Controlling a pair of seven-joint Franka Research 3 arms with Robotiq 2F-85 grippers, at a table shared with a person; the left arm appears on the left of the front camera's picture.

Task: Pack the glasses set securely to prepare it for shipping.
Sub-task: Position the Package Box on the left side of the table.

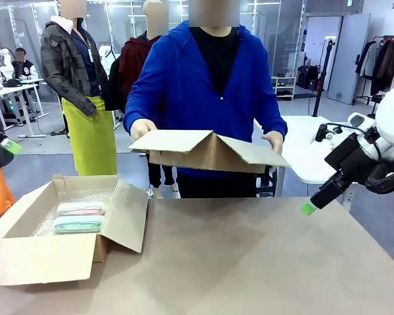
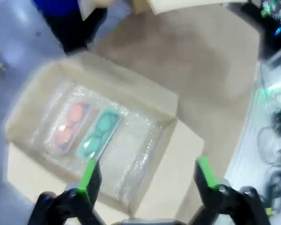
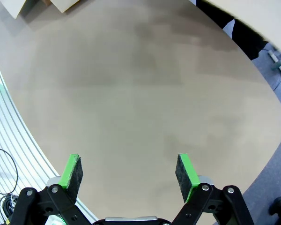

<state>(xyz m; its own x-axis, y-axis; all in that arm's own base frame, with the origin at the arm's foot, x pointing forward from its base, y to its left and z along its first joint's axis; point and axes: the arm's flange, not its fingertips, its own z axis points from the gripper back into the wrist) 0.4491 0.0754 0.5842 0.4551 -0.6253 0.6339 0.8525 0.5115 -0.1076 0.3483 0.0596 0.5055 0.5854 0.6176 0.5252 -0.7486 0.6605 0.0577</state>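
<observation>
Grey floor [image 1: 39, 164], white side table [image 1: 308, 151] — clothes rack [image 1: 384, 59], glass partitions [image 1: 125, 20].

From above, the left gripper [image 2: 145, 176] hangs with its two green-padded fingers [image 2: 88, 176] spread wide, nothing between them. Below it sits an open cardboard box [image 2: 166, 101] on the brown table [image 2: 201, 70], its bottom lined with bubble wrap [image 2: 131, 145]. Two glasses cases lie side by side on the wrap, touching or nearly so: the pink case [image 2: 68, 126] and the mint green case [image 2: 98, 133]. The picture is blurred. At the top edge a person's blue sleeve [image 2: 56, 5] shows beside a second cardboard box [image 2: 178, 4].
</observation>
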